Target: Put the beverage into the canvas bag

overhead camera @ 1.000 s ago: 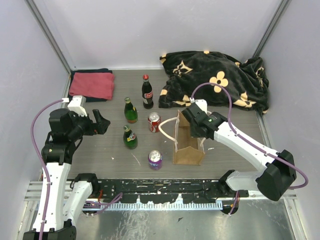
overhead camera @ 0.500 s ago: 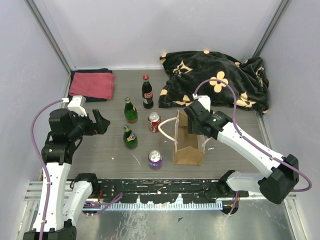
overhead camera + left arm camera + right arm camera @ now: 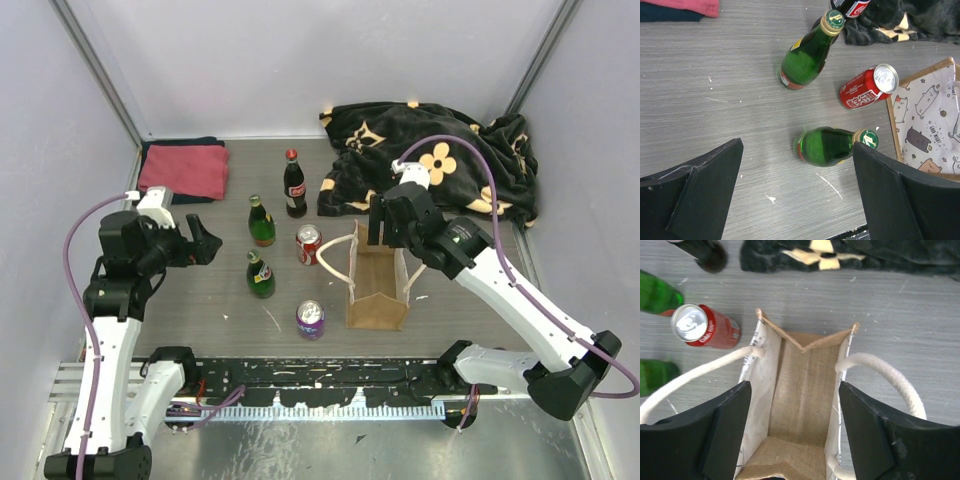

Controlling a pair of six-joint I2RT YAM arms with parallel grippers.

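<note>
The right gripper (image 3: 796, 432) is open and empty, straight above the soft canvas bag (image 3: 805, 385). The left gripper (image 3: 795, 195) is open too. To its right stands a green bottle (image 3: 827, 146), probably heavy and slippery: better to grip its body.

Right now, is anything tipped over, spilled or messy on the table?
Nothing is tipped or spilled: the bottles and cans stand upright, and the canvas bag stands open and looks empty. Only the black flowered blanket looks messy, crumpled in a heap at the far right corner.
</note>
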